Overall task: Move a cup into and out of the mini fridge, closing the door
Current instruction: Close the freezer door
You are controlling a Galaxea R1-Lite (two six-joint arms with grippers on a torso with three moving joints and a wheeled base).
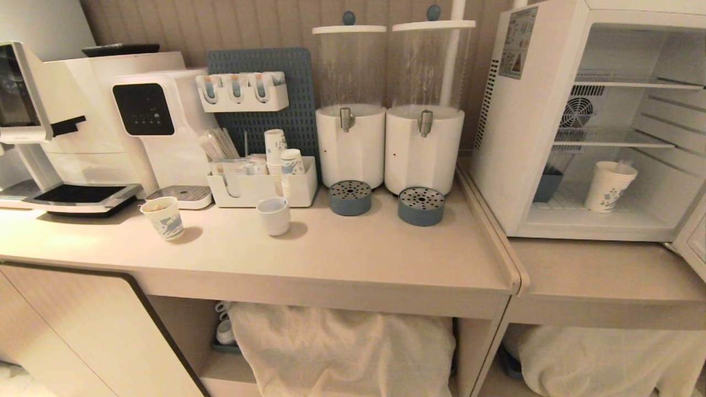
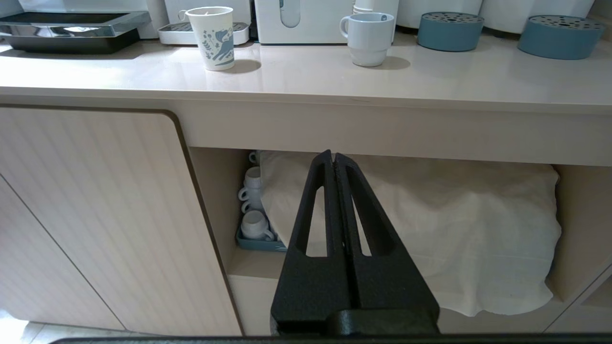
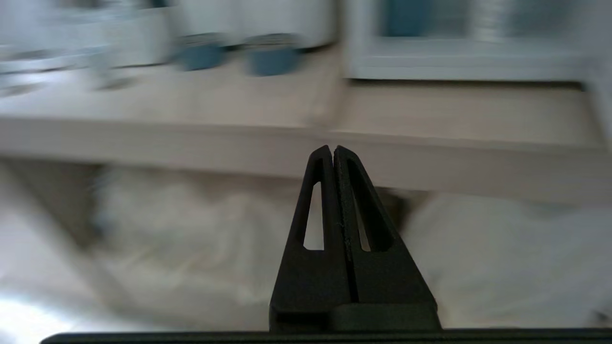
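The white mini fridge (image 1: pixel 515 143) stands open at the right end of the counter. On its floor, under the wire shelves, the cup (image 1: pixel 609 187) stands upright, white with a blue pattern. Only a corner of the swung-out door (image 1: pixel 694 238) shows at the right edge. Neither arm shows in the head view. My left gripper (image 2: pixel 333 154) is shut and empty, low in front of the counter's open shelf. My right gripper (image 3: pixel 333 149) is also shut and empty, below the counter edge, with the fridge (image 3: pixel 459 62) a blur above it.
A short paper cup (image 1: pixel 164 218) and a white mug (image 1: pixel 274 216) stand on the counter (image 1: pixel 358 248). Behind them are a coffee machine (image 1: pixel 66 121), an organizer with stacked cups (image 1: pixel 274 151) and two drink dispensers (image 1: pixel 386 110). Cloth-covered bundles (image 1: pixel 342 347) fill the shelf below.
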